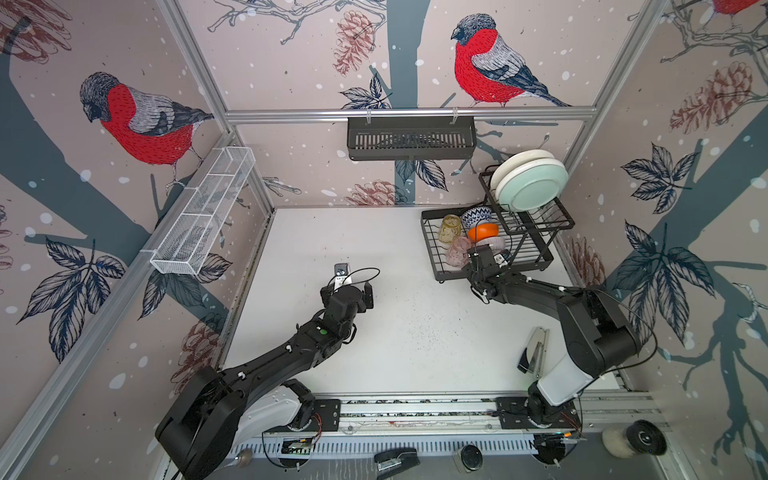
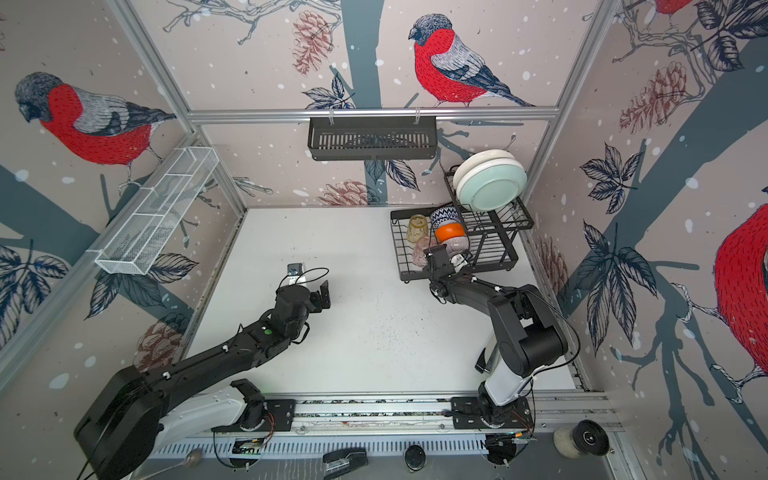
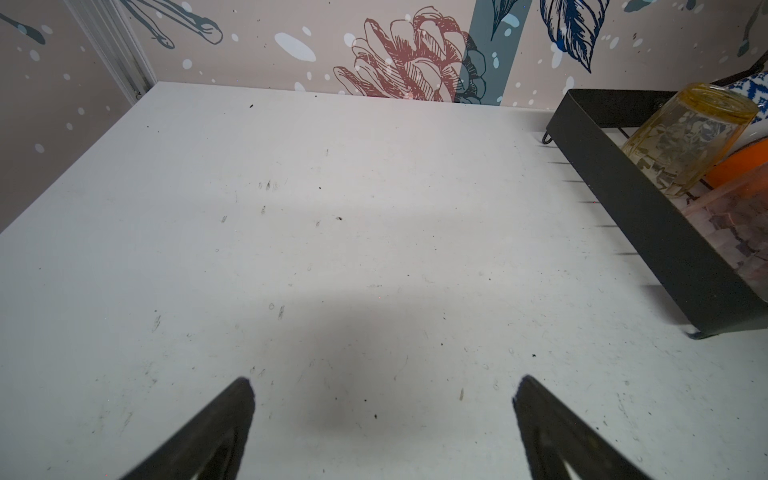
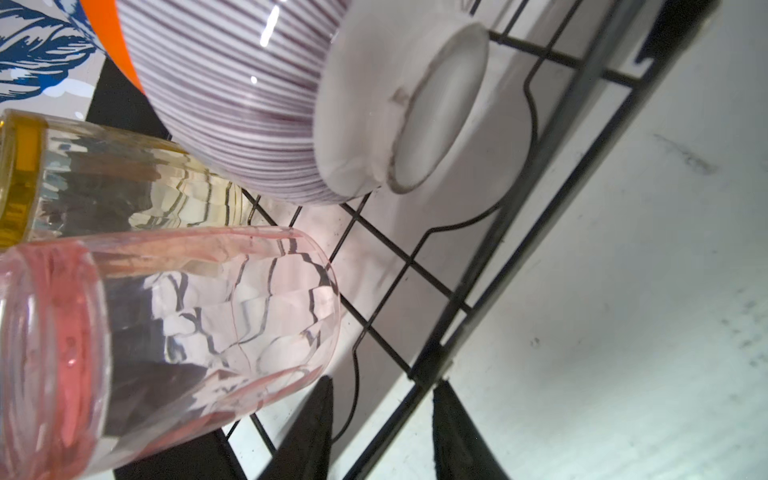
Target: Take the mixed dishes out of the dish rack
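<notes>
The dish rack (image 1: pixel 432 245) stands at the back right of the white table. Its raised basket holds a mint plate (image 1: pixel 534 185) and cream plates (image 1: pixel 521 160) on edge. The lower tray holds an amber tumbler (image 1: pixel 451 228), a pink tumbler (image 1: pixel 457 251), a blue-patterned bowl (image 1: pixel 473 216), an orange bowl (image 1: pixel 482 230) and a striped white bowl (image 4: pixel 249 104). My right gripper (image 4: pixel 384 399) sits at the tray's front rim (image 4: pixel 509 249). Its jaws stand a little apart astride that rim, beside the pink tumbler (image 4: pixel 187 332). My left gripper (image 3: pixel 382 395) hangs wide open over bare table, holding nothing.
A black slotted shelf basket (image 1: pixel 411 139) hangs on the back rail. A long white mesh tray (image 1: pixel 203 216) is fixed to the left wall. A small metal object (image 1: pixel 534 349) lies on the table beside the right arm's base.
</notes>
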`<control>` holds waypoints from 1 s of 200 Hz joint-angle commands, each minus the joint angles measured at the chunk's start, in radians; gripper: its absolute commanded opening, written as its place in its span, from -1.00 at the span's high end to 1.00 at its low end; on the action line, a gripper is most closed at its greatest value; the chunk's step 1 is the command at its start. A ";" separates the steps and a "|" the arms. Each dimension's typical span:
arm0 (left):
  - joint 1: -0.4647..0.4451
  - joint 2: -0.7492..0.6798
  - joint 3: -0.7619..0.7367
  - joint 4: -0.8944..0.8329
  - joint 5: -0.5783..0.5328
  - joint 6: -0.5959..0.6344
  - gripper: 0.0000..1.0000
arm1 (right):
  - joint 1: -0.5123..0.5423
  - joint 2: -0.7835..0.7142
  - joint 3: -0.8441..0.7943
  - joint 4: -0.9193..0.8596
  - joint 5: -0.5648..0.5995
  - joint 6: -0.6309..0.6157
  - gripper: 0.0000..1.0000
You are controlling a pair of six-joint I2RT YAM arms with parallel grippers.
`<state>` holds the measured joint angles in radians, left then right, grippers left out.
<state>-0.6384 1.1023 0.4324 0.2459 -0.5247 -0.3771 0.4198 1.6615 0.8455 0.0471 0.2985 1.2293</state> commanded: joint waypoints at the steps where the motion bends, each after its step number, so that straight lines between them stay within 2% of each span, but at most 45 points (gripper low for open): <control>1: -0.001 0.003 -0.001 0.032 -0.009 -0.009 -0.95 | 0.012 0.022 -0.026 -0.046 -0.042 -0.060 0.38; 24: -0.001 0.004 -0.001 0.031 -0.011 -0.013 -0.95 | 0.028 0.024 -0.038 -0.064 -0.044 -0.060 0.51; 72: -0.001 0.005 0.002 0.025 -0.006 -0.017 -0.95 | 0.073 0.062 -0.037 -0.089 -0.064 -0.090 0.54; 127: -0.001 0.003 0.005 0.020 -0.006 -0.017 -0.95 | 0.112 0.084 -0.057 -0.113 -0.073 -0.098 0.82; 200: -0.001 0.000 0.006 0.018 -0.003 -0.021 -0.95 | 0.165 0.062 -0.097 -0.151 -0.101 -0.071 0.88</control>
<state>-0.6384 1.1057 0.4324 0.2451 -0.5247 -0.3920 0.5541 1.7103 0.7967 0.1719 0.5220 1.2652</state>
